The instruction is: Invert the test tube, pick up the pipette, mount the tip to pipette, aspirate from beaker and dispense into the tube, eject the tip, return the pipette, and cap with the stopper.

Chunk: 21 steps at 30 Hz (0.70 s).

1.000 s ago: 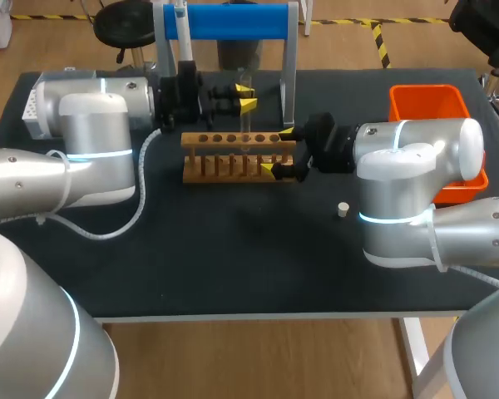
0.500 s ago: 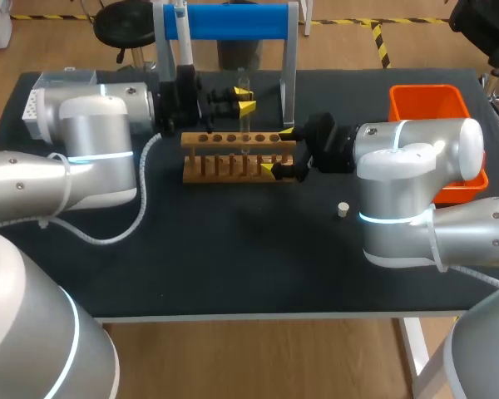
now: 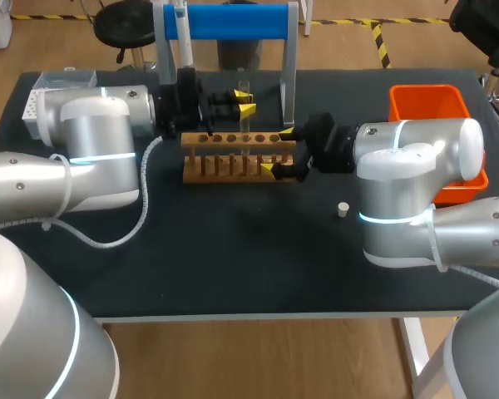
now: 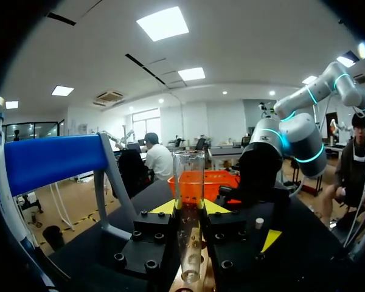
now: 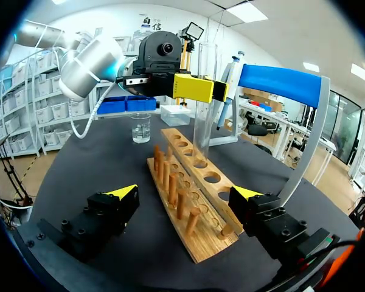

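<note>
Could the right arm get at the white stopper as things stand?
Probably yes: the right gripper is open at the end of the rack, and the stopper lies alone on the table beside that arm.

A lab: wooden test-tube rack (image 3: 233,166), glass beaker (image 5: 141,129) and hanging pipette (image 5: 231,76) on a black table (image 3: 233,266).

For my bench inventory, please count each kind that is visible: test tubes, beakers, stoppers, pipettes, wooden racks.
test tube: 1
beaker: 1
stopper: 1
pipette: 1
wooden rack: 1
Total: 5
</note>
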Motion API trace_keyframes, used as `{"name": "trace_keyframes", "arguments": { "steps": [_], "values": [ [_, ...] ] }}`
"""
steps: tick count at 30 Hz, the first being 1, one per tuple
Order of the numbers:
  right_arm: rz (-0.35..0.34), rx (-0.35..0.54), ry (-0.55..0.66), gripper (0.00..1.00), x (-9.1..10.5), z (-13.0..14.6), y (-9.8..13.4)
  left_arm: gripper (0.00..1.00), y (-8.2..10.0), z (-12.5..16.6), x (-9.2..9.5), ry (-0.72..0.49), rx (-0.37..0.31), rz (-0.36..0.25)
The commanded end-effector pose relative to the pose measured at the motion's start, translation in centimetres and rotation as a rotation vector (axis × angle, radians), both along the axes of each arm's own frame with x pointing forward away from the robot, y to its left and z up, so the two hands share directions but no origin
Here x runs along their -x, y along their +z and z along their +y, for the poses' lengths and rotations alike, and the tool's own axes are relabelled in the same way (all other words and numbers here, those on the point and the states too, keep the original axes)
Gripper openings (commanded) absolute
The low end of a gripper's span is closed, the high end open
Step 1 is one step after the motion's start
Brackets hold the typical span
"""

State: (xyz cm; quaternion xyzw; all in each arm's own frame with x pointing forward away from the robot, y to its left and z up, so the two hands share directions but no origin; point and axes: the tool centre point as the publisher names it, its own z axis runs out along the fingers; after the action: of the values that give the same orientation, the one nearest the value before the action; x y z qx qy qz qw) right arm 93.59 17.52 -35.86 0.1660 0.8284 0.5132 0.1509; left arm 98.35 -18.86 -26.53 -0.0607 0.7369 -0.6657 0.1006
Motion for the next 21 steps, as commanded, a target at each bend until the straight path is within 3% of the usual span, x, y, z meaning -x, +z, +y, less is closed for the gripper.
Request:
{"name": "trace_keyframes", "arguments": {
  "steps": [1, 21],
  "values": [
    [-0.003, 0.000, -0.005, 1.00, 0.08, 0.13, -0.10, 0.00, 0.16, 0.10, 0.15, 0.006, -0.004, 0.002],
    [-0.003, 0.000, -0.005, 1.00, 0.08, 0.13, -0.10, 0.00, -0.79, 0.12, -0.14, 0.002, 0.004, 0.014]
  ]
}}
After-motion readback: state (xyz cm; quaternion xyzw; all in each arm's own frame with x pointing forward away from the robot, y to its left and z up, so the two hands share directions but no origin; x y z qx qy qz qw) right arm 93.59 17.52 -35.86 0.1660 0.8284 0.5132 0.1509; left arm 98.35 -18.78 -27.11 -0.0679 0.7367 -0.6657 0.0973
